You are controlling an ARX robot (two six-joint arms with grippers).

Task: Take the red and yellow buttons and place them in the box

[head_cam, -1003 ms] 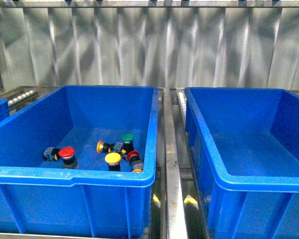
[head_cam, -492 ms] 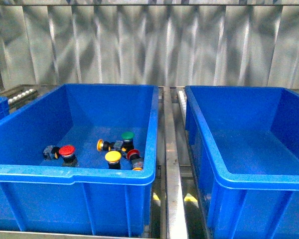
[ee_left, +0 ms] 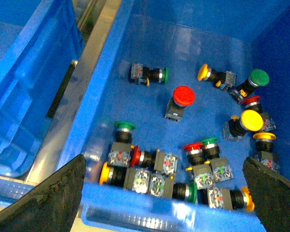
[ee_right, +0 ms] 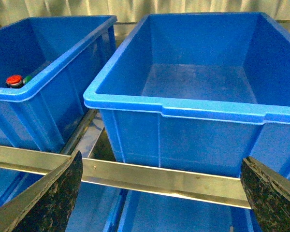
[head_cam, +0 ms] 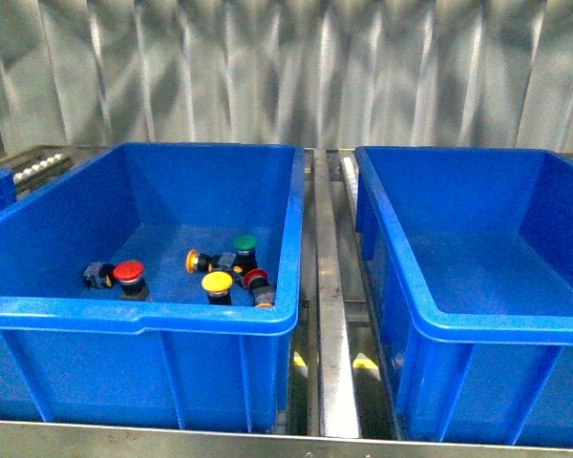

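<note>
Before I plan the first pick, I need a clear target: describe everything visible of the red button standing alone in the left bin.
The red button has a round, glossy red mushroom cap on a short black body. It stands cap-up, slightly tilted, on the blue plastic floor of the left bin. It touches no other button, and nothing grips it.

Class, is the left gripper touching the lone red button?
Apart: the left wrist view shows the left gripper open, its fingers well clear of the red button.
</note>
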